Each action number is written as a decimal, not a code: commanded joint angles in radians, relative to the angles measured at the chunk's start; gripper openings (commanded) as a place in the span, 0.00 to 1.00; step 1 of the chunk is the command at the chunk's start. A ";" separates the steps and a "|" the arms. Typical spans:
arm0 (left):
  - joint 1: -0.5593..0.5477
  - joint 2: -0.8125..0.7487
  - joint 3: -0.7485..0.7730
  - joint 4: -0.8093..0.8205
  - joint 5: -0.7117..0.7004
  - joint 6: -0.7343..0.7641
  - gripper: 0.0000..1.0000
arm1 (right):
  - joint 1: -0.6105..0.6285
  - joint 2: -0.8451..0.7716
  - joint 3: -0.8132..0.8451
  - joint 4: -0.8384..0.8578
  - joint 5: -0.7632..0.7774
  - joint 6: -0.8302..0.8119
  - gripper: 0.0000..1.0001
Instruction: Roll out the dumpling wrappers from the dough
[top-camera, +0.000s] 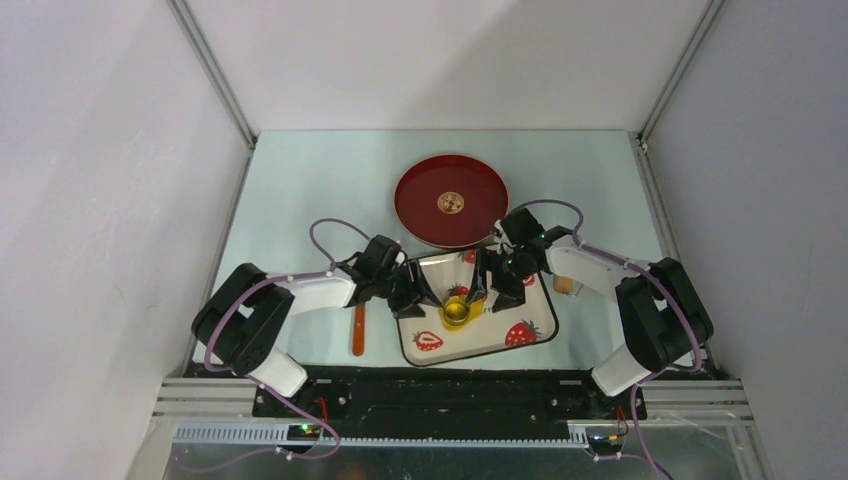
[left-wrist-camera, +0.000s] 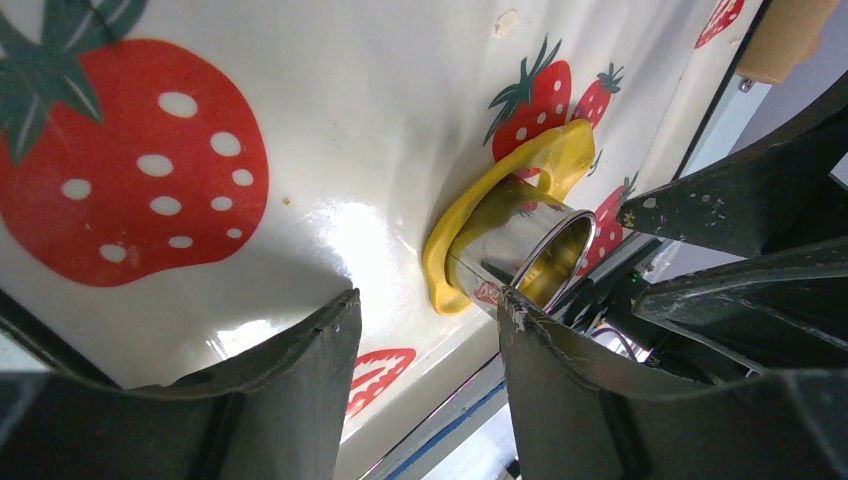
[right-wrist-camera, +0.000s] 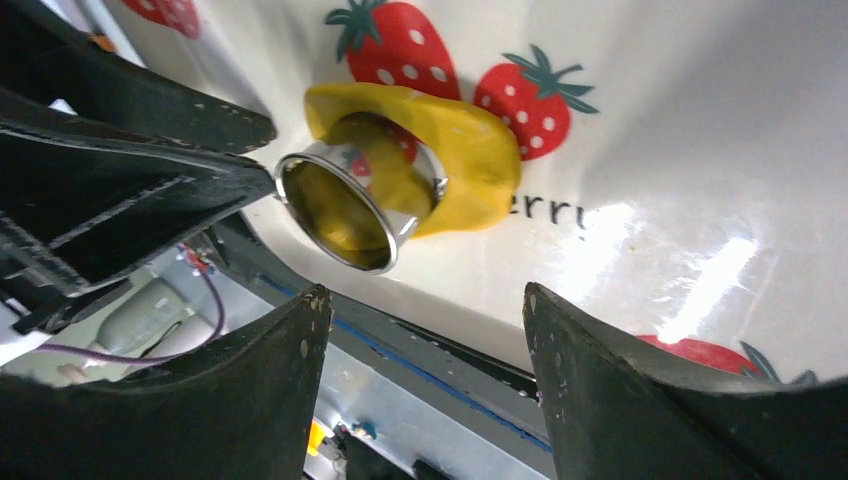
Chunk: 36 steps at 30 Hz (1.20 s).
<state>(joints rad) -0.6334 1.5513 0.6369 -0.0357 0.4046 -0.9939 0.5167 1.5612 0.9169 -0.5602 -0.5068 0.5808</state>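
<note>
The dough (right-wrist-camera: 470, 160) lies on the strawberry-print tray (top-camera: 480, 345), near its middle, as a flattened yellow patch; a round metal cutter (right-wrist-camera: 345, 205) stands pressed into it, so the dough wraps around the ring like a ragged collar; yellow shows inside the ring, probably a cut dumpling wrapper (right-wrist-camera: 335, 215), though its edges are hidden by the steel wall

The left gripper (left-wrist-camera: 428, 300) hovers low over the tray with its fingers spread and nothing between them, one fingertip just beside the cutter's rim; the right gripper (right-wrist-camera: 425, 295) faces it from the other side, fingers likewise released and empty, the cutter lying just beyond their tips; neither grasps anything

The dough looks soft and slightly tacky, light, easy to tear or stretch; it will likely cling to the cutter and to the glossy tray; a pinch at the thick outer rim of the collar seems the safest hold, while the thin disc should be lifted by an edge, gently; the cutter is rigid and slick, best taken across its wall

Behind the tray sits a red plate (top-camera: 420, 190); an orange stick (top-camera: 358, 330) lies left of the tray
</note>
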 joint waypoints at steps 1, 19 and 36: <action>-0.002 0.052 -0.036 -0.126 -0.123 0.055 0.61 | 0.010 -0.007 0.029 -0.065 0.091 -0.047 0.76; -0.001 0.054 -0.033 -0.126 -0.118 0.060 0.61 | -0.048 0.095 0.042 0.010 0.106 -0.072 0.61; -0.002 0.064 -0.032 -0.126 -0.116 0.060 0.57 | -0.051 0.285 0.205 -0.020 0.102 -0.151 0.51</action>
<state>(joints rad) -0.6334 1.5581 0.6380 -0.0353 0.4046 -0.9936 0.4660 1.7947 1.0737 -0.5713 -0.4267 0.4732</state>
